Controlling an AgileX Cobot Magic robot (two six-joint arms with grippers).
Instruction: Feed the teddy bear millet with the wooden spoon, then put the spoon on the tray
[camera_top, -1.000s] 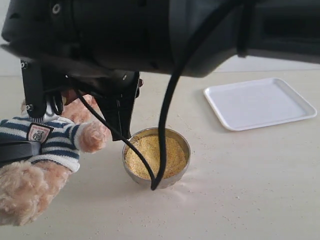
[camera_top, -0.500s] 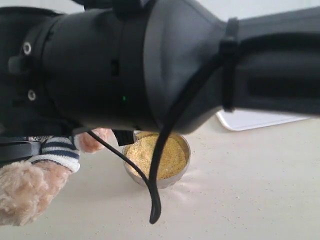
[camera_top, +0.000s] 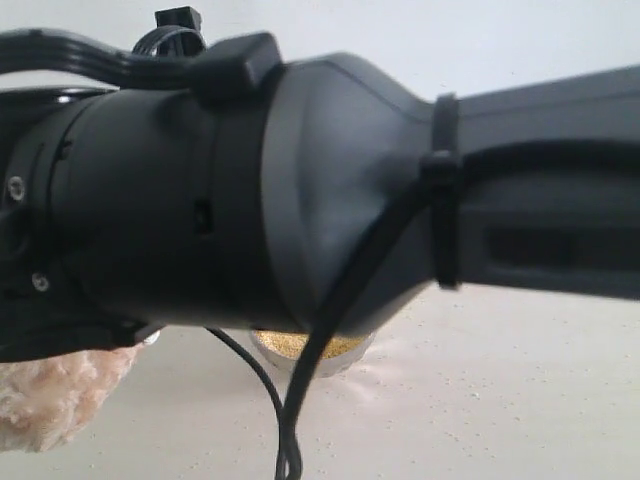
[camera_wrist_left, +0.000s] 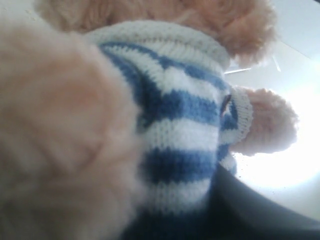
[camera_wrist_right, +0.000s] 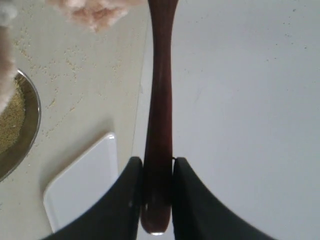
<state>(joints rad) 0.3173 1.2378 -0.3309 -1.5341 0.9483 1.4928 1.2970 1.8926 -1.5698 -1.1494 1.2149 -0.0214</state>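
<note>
Pale tabletop (camera_top: 500, 400) is mostly hidden now our right arm (camera_top: 300, 200) has swung across; its fingers (camera_wrist_right: 132, 200) clench the wooden spoon (camera_wrist_right: 160, 100) beside the teddy bear (camera_wrist_right: 95, 10), feeding likely underway. Left fingers: holding the bear.

An arm (camera_top: 300, 200) lay across the front of the exterior view, hiding most of the counter (camera_top: 500, 400). Under it stood the bowl (camera_top: 335, 362) holding millet (camera_top: 300, 345), with the bear (camera_top: 50, 395) to its left. The spoon (camera_wrist_right: 159, 100) sat between the fingers of the right hand (camera_wrist_right: 157, 167). The tray (camera_wrist_right: 85, 185) lay on the counter near the bowl, apart from it.
</note>
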